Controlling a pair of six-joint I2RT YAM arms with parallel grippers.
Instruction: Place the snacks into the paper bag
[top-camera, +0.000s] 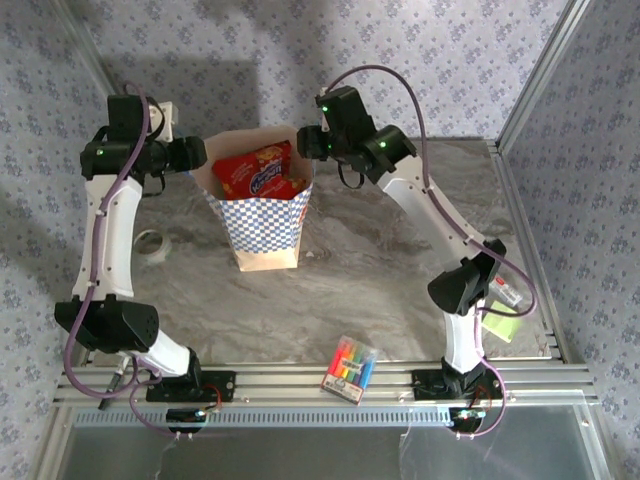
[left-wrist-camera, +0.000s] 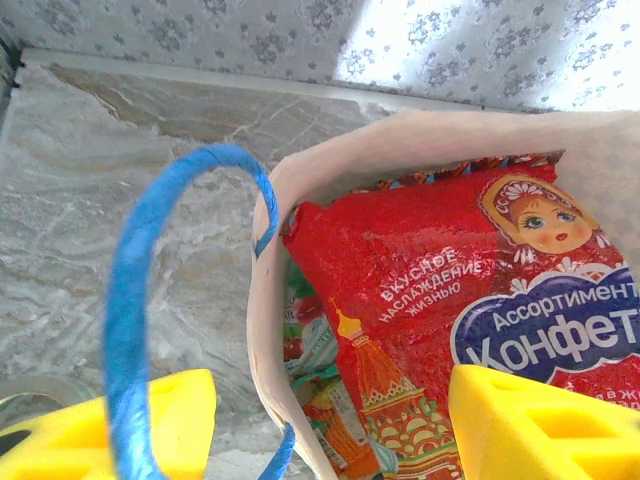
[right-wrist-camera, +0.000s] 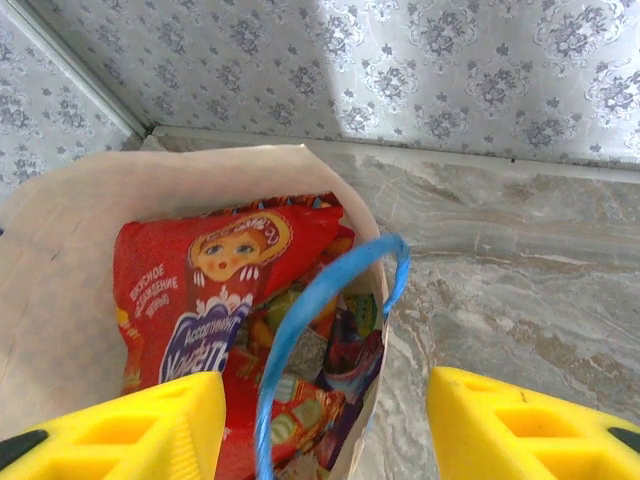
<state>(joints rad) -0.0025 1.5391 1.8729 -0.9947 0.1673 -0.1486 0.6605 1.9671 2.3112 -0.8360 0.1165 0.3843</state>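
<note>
As red candy bag (top-camera: 255, 172) sits in paper bag (top-camera: 266, 238), left tool (left-wrist-camera: 340, 425) & right tool (right-wrist-camera: 325, 420) open astride rim, empty: lift straight, don't snag blue handles (left-wrist-camera: 128, 330).

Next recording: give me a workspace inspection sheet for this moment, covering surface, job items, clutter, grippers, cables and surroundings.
Surface: grey marbled tabletop; no spills seen.
Job's things: paper bag stands upright at centre back; red candy bag lies inside, with smaller packets beneath it.
Clutter: marker pack at the near edge; yellow sticky pad by the right arm's base; clear ring, likely tape, on the left.
Grippers: left gripper open, astride the bag's left rim, blue handle crossing one finger. Right gripper open at the right rim, other handle between its fingers.
Cables: purple cables loop along both arms.
Surroundings: patterned walls; aluminium frame post.
</note>
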